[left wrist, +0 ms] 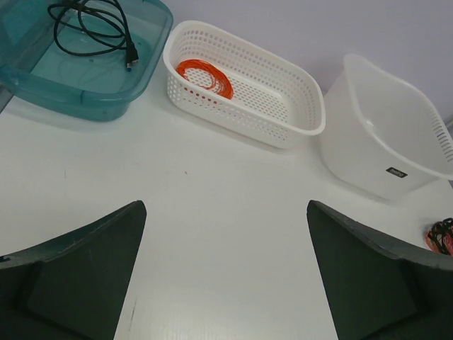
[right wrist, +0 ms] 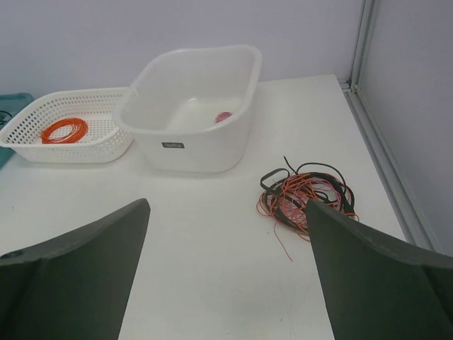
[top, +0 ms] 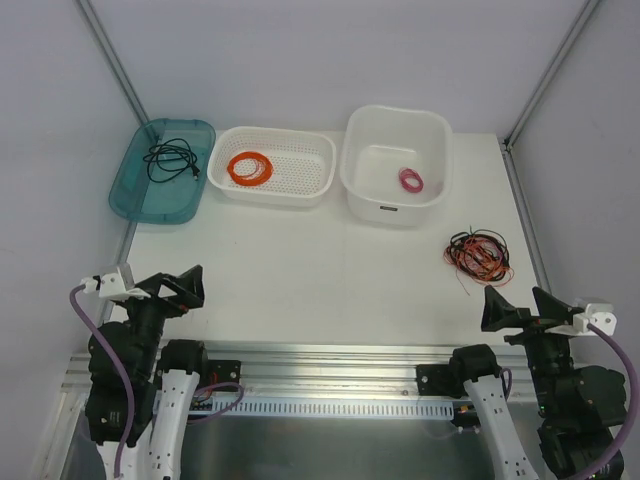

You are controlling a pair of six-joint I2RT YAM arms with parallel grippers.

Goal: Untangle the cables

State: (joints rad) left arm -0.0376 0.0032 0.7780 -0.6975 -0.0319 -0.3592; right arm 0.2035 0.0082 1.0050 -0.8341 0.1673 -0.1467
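Cables [top: 478,256] lay as a loose heap of black, orange-red and pinkish wire on the right side of the white table [top: 300,270], close to its right edge. In the overhead view the heap sat just ahead of the right gripper [top: 522,305] and slightly to its inner side. The left gripper [top: 170,288] was well apart from it, across the whole width of the table, so the right arm was plainly the nearer. Both grippers were spread wide and held nothing. Along the far edge stood a teal tray [top: 135,190] with a black lead [top: 170,160], a white basket [top: 270,195] with a neat orange coil [top: 250,168], and a white tub [top: 395,210] with a small pink coil [top: 411,180]. In the left wrist view the left gripper [left wrist: 225,205] stood open over bare table. Only a sliver of the cables [left wrist: 442,237] showed, at the far right edge beyond the right-hand finger. In the right wrist view the right gripper [right wrist: 226,202] stood open and empty. The cables [right wrist: 308,197] lay ahead and off to the right, just beyond the tip of the right-hand finger and not touching it. The heap looked roughly round, a little wider than deep, with no clear long axis, and one thin orange strand trailed from it toward the camera. Judging from this, the right arm would need to reach forward and shift a little rightward to centre its fingers over the heap.
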